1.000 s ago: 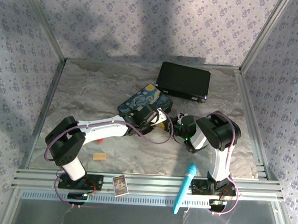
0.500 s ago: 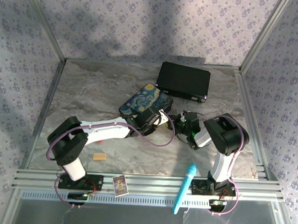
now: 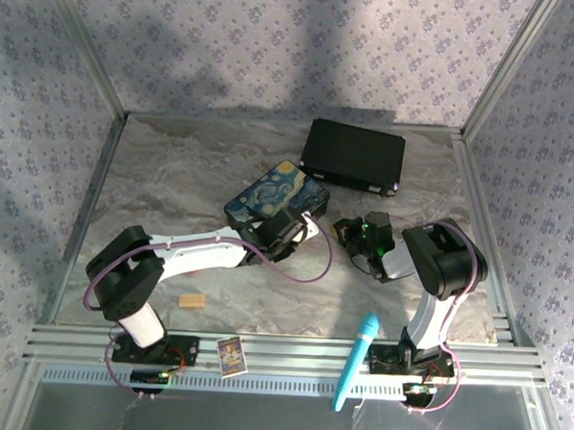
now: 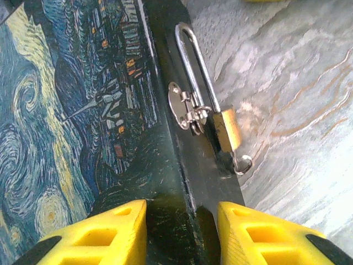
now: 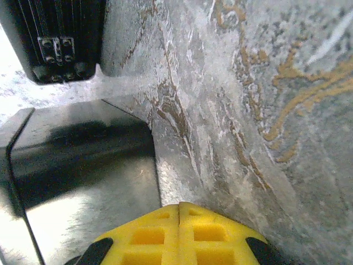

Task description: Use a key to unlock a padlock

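The small brass-bodied padlock with its long silver shackle (image 4: 226,130) hangs through the silver hasp (image 4: 185,107) on the dark front wall of the night-sky painted tin (image 4: 71,110). It lies ahead of the left tool (image 4: 182,232) and slightly to its right. Its long axis runs away from that tool along the wall, body nearer, shackle bow farther.

A small silver ring (image 4: 243,164) juts from the body's near end; whether a key sits there I cannot tell. The left tool's yellow fingers (image 4: 118,229) stand apart astride the tin's edge, and whether they pinch it is unclear.

The left arm is by far the nearer. The right tool (image 5: 179,218) has its fingers pressed together with nothing seen between them. Ahead of it lie marbled worktop (image 5: 248,110) and a black ribbed case (image 5: 55,33). The tin's lid is down and its contents are hidden.
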